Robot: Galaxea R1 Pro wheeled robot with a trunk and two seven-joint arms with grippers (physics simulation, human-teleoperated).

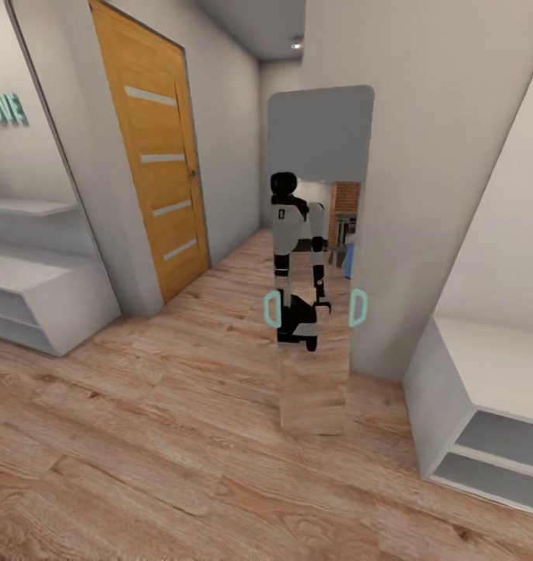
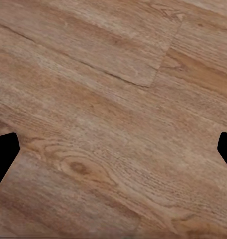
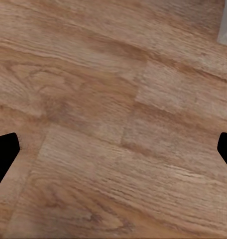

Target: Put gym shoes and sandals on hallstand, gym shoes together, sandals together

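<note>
**Robot in the corridor, facing a mirror**

In the head view, the corridor floor (image 1: 157, 436) of light brown wood-grain planks spread across the lower part of the scene and ran back between pale walls. A tall mirror (image 1: 319, 234) with rounded top corners leaned against the wall straight ahead, its foot on the planks. It held the reflection of the robot (image 1: 298, 257): black head, white trunk, dark arms and base. Two pale teal handles sat on the mirror's side edges. To the left stood an orange wooden door (image 1: 153, 156) with four pale horizontal strips. Beyond it, at the left edge, was the hallstand (image 1: 33, 296), a pale grey-white unit with a low bench top, open tiers beneath and a wall shelf above; part of a teal sign showed on the wall over it. At the right edge stood a low grey bench (image 1: 485, 405) with two open tiers. Which unit carried any shoe could not be told; the surfaces in sight were plain.

In the left wrist view, the left gripper (image 2: 113, 149) hung over the wood planks. Its dark fingertips (image 2: 5, 152) sat at opposite edges of the picture, spread wide apart with nothing between them.

In the right wrist view, the right gripper (image 3: 113, 149) likewise hung over planks, fingertips (image 3: 5, 152) set wide and holding nothing. A pale grey corner of something showed at one edge; what it belonged to could not be told.
</note>
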